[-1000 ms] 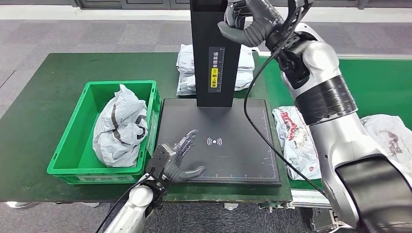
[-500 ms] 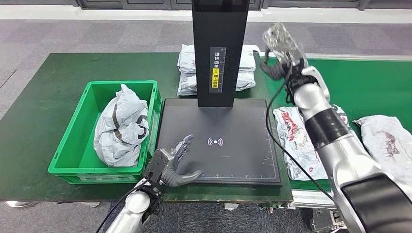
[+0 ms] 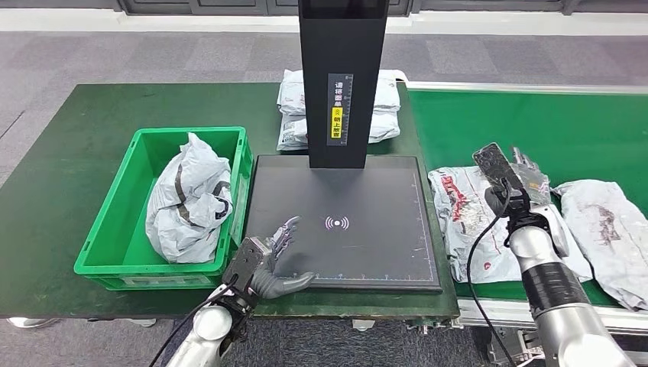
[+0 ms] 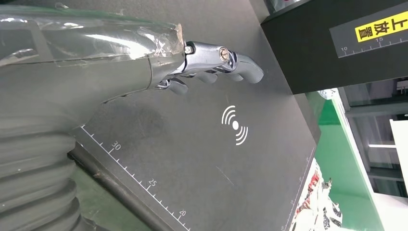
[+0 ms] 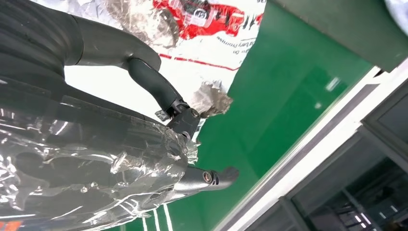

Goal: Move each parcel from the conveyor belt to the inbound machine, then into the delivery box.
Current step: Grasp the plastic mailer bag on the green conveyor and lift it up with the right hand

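My head view looks forward and down from high up over the counter [image 3: 69, 138], taking in the black scan pad [image 3: 359, 245] and the green conveyor belt [image 3: 581, 130]. My left wrist view sits tight behind the left hand [image 4: 211, 62], low and skewed across that same scan pad [image 4: 202, 159], so pad and ruler marks overlap with the head view. My right wrist view is close behind the right hand [image 5: 144, 144], turned, facing a printed parcel [image 5: 211, 29] on the belt [image 5: 288, 91], both shared with the head view.
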Controlling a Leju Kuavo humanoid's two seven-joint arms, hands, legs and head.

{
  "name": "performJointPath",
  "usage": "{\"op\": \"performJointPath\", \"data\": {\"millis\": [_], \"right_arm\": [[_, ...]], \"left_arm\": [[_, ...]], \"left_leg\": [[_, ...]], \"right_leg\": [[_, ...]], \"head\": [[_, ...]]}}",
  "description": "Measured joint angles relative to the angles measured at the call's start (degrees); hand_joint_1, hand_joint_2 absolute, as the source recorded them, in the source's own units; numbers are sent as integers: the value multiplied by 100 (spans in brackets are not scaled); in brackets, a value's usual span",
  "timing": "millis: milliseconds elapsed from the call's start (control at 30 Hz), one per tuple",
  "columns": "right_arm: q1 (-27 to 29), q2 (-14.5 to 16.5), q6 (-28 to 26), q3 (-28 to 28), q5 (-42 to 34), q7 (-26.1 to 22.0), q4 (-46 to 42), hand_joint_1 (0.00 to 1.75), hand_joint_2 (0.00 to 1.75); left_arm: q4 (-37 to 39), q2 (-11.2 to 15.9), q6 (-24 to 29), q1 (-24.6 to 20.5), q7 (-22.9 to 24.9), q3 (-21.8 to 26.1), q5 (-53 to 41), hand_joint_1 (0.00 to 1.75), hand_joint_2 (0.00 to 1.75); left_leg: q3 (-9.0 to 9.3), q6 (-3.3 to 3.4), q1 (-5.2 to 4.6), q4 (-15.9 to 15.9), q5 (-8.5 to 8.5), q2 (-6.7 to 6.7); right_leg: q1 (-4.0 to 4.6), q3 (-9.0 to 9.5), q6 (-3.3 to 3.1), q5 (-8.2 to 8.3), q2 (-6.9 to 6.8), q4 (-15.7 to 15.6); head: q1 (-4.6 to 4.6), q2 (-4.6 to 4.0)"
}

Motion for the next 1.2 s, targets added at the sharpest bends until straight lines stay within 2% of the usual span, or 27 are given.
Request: {"op": "performJointPath", "data": {"millis": [400, 533, 633, 733, 867, 1167, 1200], "right_arm": [[496, -156, 33, -589, 372, 202, -75, 0, 175], [654, -190, 727, -709, 708, 260, 27, 0, 175], [667, -275, 1424, -701, 914, 55, 338, 0, 175], [657, -350, 1844, -615, 1140, -209, 721, 0, 175], [574, -381, 2018, -430, 1274, -342, 1117, 0, 175], [402, -392, 2051, -297, 1280, -412, 1500, 0, 175], [401, -392, 2054, -273, 1282, -414, 1516, 44, 175]], "left_arm": [[13, 0, -77, -33, 13, 0, -8, 0, 175], [85, 0, -169, -95, 7, -1, -10, 0, 175], [236, 0, -238, -219, -56, -7, 9, 0, 175], [422, 0, -255, -338, -141, -14, 41, 0, 175], [571, 0, -255, -417, -195, -16, 81, 0, 175], [716, 2, -252, -449, -203, -17, 91, 0, 175], [725, 2, -251, -451, -204, -17, 93, 0, 175]], "left_leg": [[-1, 4, -1, 1, -2, -1], [-1, 4, -1, 1, -3, 0], [-1, 3, -1, 0, -1, -1], [-2, 1, -1, 0, 1, -1], [-2, 1, -1, 0, 1, 1], [-3, 1, -1, 0, 1, -1], [-3, 1, -1, 0, 1, -1]], "right_leg": [[-2, 2, 1, 0, 2, 0], [-1, -1, 1, -1, 3, 0], [-1, 0, 1, -1, 1, 0], [-1, 3, 1, 0, 0, 0], [-1, 2, 0, 1, 3, 0], [-1, 2, 0, 1, 2, 0], [-1, 2, 0, 1, 1, 0]], "head": [[1, 0], [0, 0], [1, 0], [2, 0], [1, 0], [0, 0], [0, 0]]}}
